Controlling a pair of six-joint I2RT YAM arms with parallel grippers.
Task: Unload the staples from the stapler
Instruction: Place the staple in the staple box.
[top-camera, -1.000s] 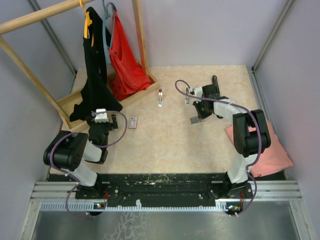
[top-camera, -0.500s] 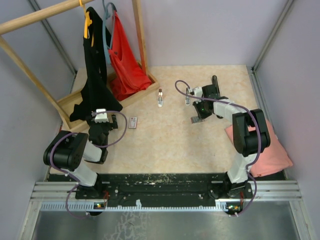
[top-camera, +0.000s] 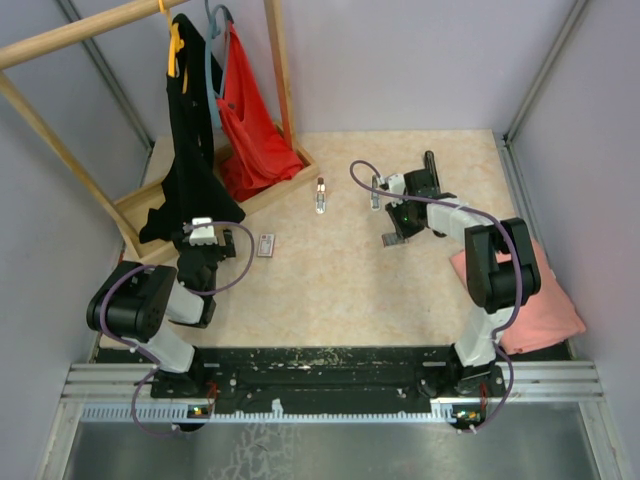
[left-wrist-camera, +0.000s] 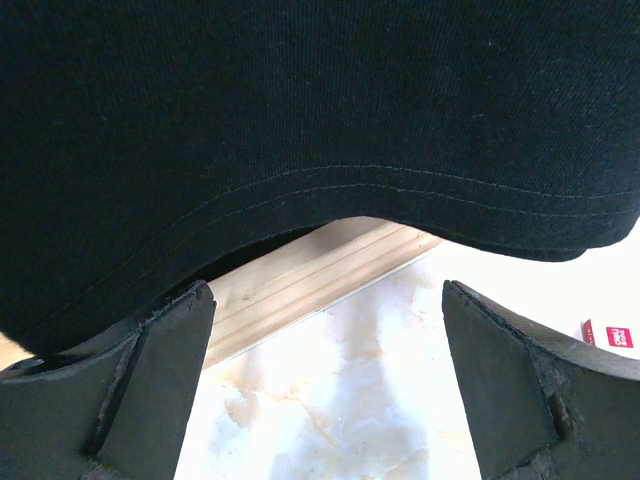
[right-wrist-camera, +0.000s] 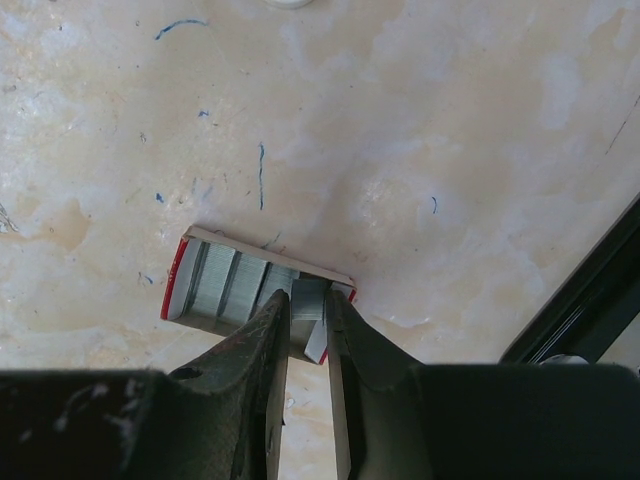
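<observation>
Two dark, rough fingers (left-wrist-camera: 165, 390) of the left gripper (left-wrist-camera: 330, 390) stand wide apart and empty before soft black cloth (left-wrist-camera: 300, 100). Further right, the right gripper (right-wrist-camera: 310, 330) pinches a short silvery strip of the staples (right-wrist-camera: 310, 300) over a small red-edged box (right-wrist-camera: 262, 251). The slim black stapler (top-camera: 430, 162) lies just behind that arm.

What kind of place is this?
Probably a robot test booth: a left arm and right arm bolted to a metal rail, plain walls closing in one small table.

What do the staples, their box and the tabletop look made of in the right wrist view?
The staples look like metal: dull silvery-grey ribbed strips. The box is probably thin card, white with red edges. The tabletop is smooth, cream and marbled, laminate or stone; the look leaves it open.
</observation>
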